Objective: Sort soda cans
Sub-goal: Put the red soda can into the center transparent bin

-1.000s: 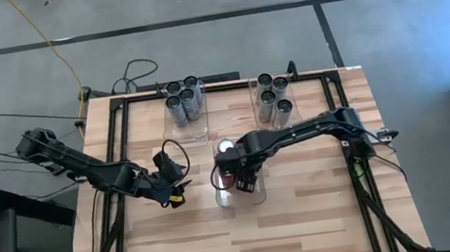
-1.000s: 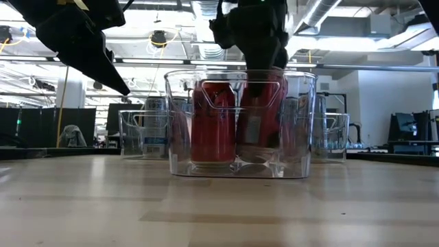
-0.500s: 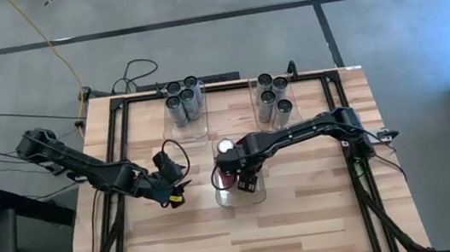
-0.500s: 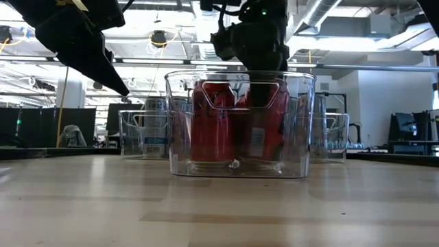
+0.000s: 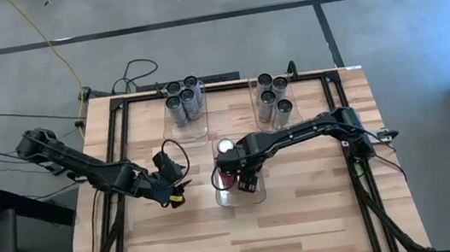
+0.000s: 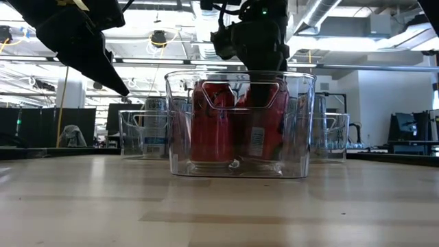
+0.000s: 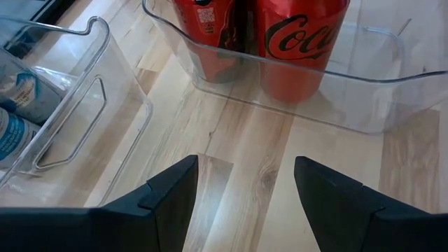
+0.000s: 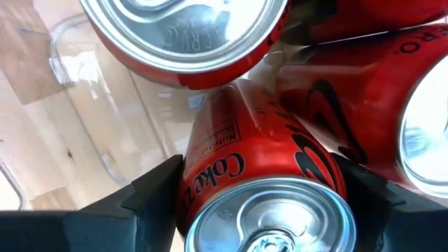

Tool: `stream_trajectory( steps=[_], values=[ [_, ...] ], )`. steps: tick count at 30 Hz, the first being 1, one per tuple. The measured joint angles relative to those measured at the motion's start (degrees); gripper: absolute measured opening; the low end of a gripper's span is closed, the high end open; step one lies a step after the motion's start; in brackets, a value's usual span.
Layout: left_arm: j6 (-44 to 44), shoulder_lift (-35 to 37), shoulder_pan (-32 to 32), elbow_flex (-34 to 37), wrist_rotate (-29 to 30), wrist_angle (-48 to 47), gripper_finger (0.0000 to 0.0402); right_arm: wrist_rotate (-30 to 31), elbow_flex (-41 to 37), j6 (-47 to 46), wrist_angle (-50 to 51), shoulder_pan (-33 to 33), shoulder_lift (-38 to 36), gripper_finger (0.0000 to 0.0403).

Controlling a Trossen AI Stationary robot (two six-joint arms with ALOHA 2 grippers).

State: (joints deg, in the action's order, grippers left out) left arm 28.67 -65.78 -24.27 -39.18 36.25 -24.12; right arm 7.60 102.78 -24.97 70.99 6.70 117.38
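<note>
Right wrist view shows a red can [image 8: 259, 203] standing upright, its long axis vertical and its silver top facing up, between the two fingers of the right gripper [image 5: 244, 175]. The fingers are spread on both sides of this can; I cannot tell if they press it. It stands inside the clear middle bin [image 6: 302, 123], close to other red cans [image 6: 214, 123]. The left gripper [image 5: 173, 191] waits near the bin, its fingers apart and empty. Grey cans [image 5: 183, 101] stand in the far bins.
</note>
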Motion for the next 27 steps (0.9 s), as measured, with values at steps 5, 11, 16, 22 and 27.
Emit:
stream_trajectory(
  steps=[5,11,16,22,27],
  values=[
    [0.02,0.0,0.0,0.0,0.0,0.01,0.0234,-0.02,0.0,0.02,0.78,0.0,-0.02,0.0307],
    [0.09,0.0,-0.01,0.0,0.0,0.07,0.0234,0.0,1.01,0.2,4.31,0.0,-0.19,0.0307],
    [-0.81,0.0,-0.01,0.0,0.02,2.14,0.0234,0.0,1.01,1.49,3.92,0.0,-0.17,0.0307],
    [-2.88,0.0,-0.2,0.0,0.04,4.73,0.0234,0.02,1.01,2.03,3.76,0.0,-0.17,0.0307],
    [-4.04,0.0,-0.19,0.0,2.88,5.4,0.0234,0.26,1.01,1.66,3.22,0.0,-0.17,0.0313]
  ],
)
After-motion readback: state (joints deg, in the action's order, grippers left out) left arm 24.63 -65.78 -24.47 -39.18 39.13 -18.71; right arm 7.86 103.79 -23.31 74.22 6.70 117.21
